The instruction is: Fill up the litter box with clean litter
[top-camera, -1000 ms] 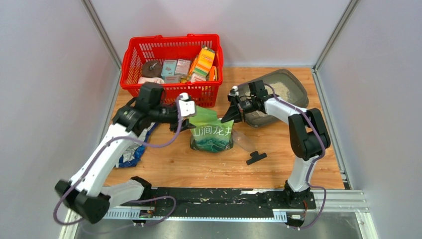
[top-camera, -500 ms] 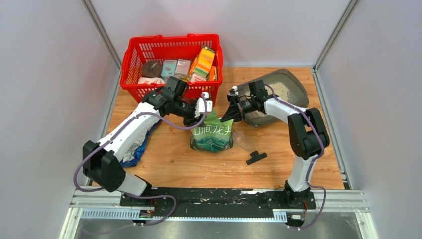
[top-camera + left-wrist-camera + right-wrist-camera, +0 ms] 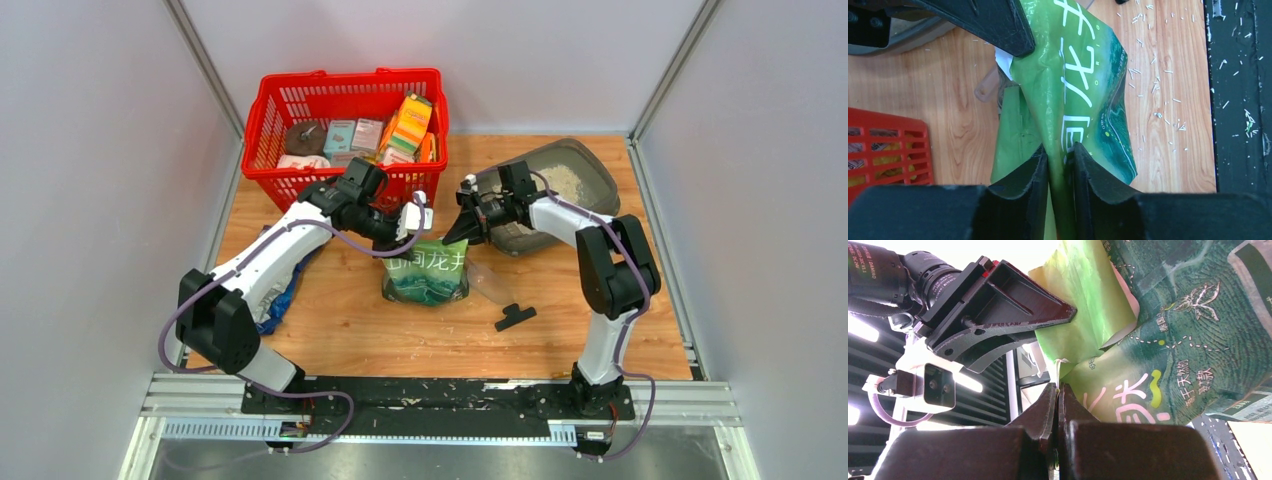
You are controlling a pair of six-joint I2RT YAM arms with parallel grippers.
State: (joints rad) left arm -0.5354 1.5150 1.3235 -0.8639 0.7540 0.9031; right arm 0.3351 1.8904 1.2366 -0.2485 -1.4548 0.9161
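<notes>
**Litter box [image 3: 515,238] on the far right, both grippers on the green pouch [image 3: 427,272]**

Litter box sat at the far right of the wooden table [image 3: 350,335], its long side angled toward the corner. A patch of pale clean litter [image 3: 568,182] lay in its far half, and part of the rest of its floor was hidden by the right arm. The green pouch with white Chinese characters stood upright at mid-table, just left of the box. The left gripper [image 3: 1058,165] had its two pads pressed against either side of the pouch's top fold, with the film caught between them. The right gripper [image 3: 1058,392] was pinched tight on the other top corner, a thin edge of film showing at its tips. The two grippers faced each other above the pouch, close but apart. Behind them stood a red mesh basket [image 3: 350,77] packed with boxes and packets. A blue-silver foil bag [image 3: 268,308] lay under the left arm, and a small black piece [image 3: 515,317] lay on the wood near the pouch.
</notes>
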